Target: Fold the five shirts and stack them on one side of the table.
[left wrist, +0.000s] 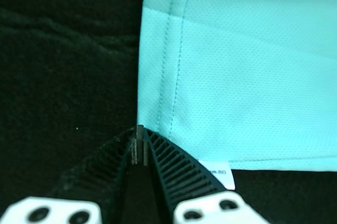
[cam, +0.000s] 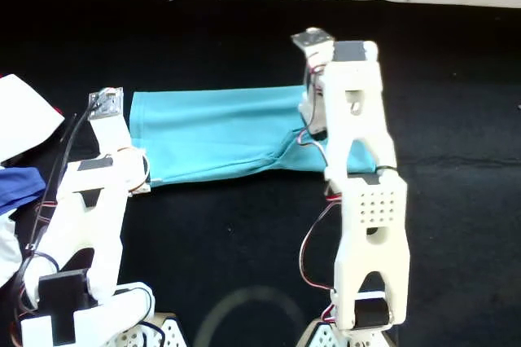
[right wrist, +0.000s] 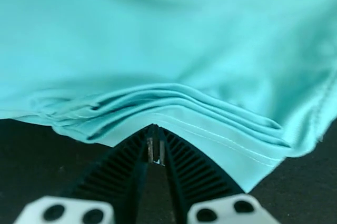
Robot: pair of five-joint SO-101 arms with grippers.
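Observation:
A teal shirt (cam: 220,135), folded into a long strip, lies across the black table (cam: 244,241). My left gripper (cam: 140,182) sits at its near left corner. In the left wrist view the gripper (left wrist: 139,150) is shut, its tips pinching the hemmed corner of the shirt (left wrist: 237,77) beside a small white label (left wrist: 221,174). My right gripper (cam: 312,137) is at the strip's right part, where creases converge. There the right gripper (right wrist: 154,150) is shut on the bunched, layered edge of the shirt (right wrist: 168,40).
At the table's left edge lies a pile of other shirts, a white one (cam: 20,115) above a blue one (cam: 16,184). Bare black cloth lies in front of the teal strip and to the right of the right arm (cam: 366,200).

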